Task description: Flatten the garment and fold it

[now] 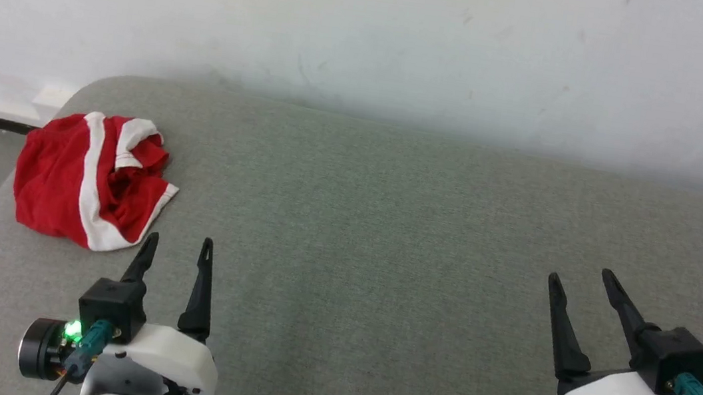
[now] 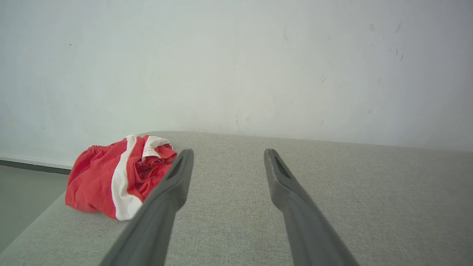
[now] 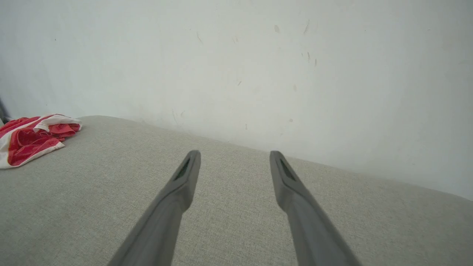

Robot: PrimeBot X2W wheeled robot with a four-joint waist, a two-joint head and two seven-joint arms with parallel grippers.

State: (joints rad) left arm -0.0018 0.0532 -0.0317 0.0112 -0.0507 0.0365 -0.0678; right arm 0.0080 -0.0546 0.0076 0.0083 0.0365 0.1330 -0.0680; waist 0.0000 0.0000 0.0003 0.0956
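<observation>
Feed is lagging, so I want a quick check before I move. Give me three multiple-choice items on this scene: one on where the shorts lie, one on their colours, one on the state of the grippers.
1. Where does the garment lie on the grey surface?
A. near its far left corner
B. in the middle
C. by the right edge

2. What colour is the garment's trim?
A. black
B. white
C. yellow

3. How do the left gripper and the right gripper stand?
A. both shut on the garment
B. left shut on the garment, right open
C. both open, holding nothing

Answers:
1 A: the head view shows it crumpled by the rounded left corner, just beyond the left gripper.
2 B: white stripes cross the red fabric.
3 C: each gripper's fingers are spread, with bare surface between them.
</observation>
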